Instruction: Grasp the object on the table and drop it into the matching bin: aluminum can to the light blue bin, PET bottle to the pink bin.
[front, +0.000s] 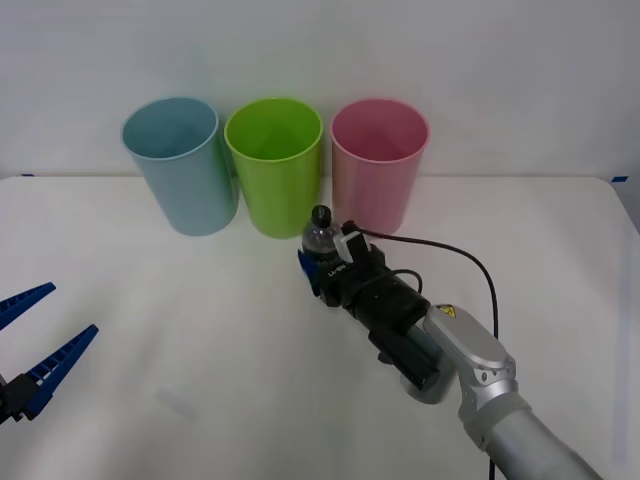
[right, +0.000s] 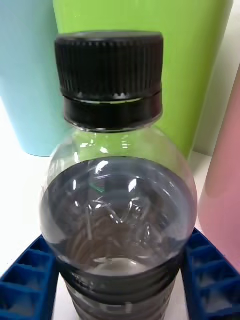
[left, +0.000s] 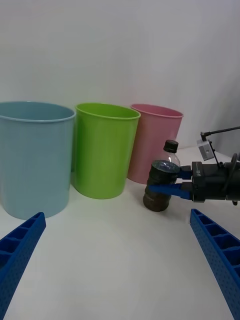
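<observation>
The PET bottle (front: 320, 238), small and clear with a black cap and dark contents, stands upright on the white table (front: 200, 330), just in front of the gap between the lime green bin and the pink bin (front: 378, 175). My right gripper (front: 316, 264) reaches in from the near right and is closing around the bottle's lower body. In the right wrist view a blue finger (right: 25, 280) stands on each side of the bottle (right: 117, 200). The left wrist view shows the bottle (left: 162, 172) between those fingers (left: 167, 189). The light blue bin (front: 180, 165) stands at the back left. My left gripper (front: 35, 335) rests open near the table's left edge.
A lime green bin (front: 275, 165) stands between the light blue and pink bins, all three in a row along the table's back. A black cable (front: 470, 260) loops from the right wrist over the table. A white wall rises behind the bins.
</observation>
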